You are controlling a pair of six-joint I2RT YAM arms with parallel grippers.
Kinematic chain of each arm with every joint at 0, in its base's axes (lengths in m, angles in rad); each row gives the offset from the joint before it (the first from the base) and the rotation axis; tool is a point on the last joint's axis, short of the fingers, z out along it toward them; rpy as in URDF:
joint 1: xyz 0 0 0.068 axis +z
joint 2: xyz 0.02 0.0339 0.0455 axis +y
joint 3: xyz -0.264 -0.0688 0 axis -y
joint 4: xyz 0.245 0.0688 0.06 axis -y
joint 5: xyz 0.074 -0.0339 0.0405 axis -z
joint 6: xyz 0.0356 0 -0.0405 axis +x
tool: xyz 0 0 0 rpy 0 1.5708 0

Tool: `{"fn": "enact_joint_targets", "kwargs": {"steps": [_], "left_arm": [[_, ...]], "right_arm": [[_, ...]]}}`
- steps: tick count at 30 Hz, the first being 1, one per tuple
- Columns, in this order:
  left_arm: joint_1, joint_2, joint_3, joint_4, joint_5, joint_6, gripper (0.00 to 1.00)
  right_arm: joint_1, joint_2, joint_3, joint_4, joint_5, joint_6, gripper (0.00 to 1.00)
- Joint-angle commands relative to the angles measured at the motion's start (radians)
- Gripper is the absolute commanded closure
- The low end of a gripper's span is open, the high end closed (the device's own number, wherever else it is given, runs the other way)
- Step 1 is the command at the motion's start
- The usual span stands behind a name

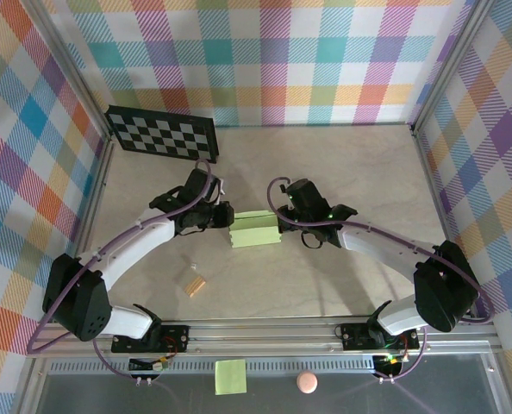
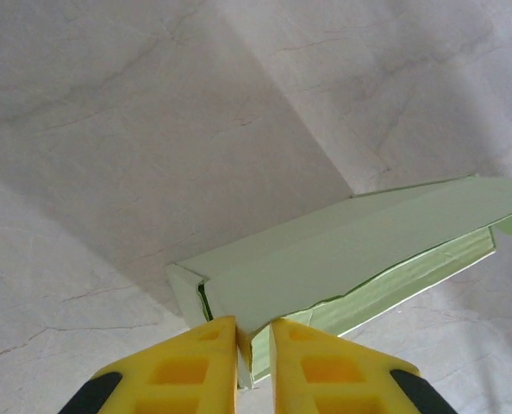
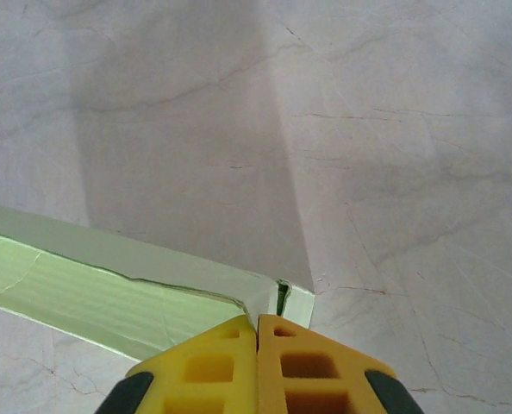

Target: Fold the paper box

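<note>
1. Plaid walls all round; pale marbled worktop (image 1: 351,172) underneath.
2. Mid-worktop: box (image 1: 254,231), part-folded into a long low sleeve, lying left to right between both arms.
3. At the left end: left pincer (image 2: 254,324), nearly closed, not yet nipping the thin end flap between its tips.
4. At the right end: right pincer (image 3: 257,321), pressed almost together at the corner; most likely the card wall sits nipped between the tips.
5. Probably very light, thin and springy. Likely to crease at a touch, dent or tear under a hard squeeze, and slide readily on so smooth a worktop.
6. Best taken by flap edges or close to crease lines, with both ends steadied at once. Better not to crush the hollow middle.
7. As a container: long side gaping open in both wrist views, paler green inner wall showing, nothing seen within.
</note>
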Motion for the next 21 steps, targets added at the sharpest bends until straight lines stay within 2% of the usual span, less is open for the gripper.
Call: {"fn": "enact_joint_targets", "kwargs": {"steps": [1, 21], "left_arm": [[-0.033, -0.004, -0.048, 0.000, -0.001, 0.022, 0.84], [-0.060, -0.034, -0.091, 0.006, -0.017, 0.016, 0.84]], "right_arm": [[0.017, -0.004, -0.017, -0.056, -0.018, 0.028, 0.98], [0.047, -0.038, -0.115, -0.042, 0.027, 0.079, 0.99]]}}
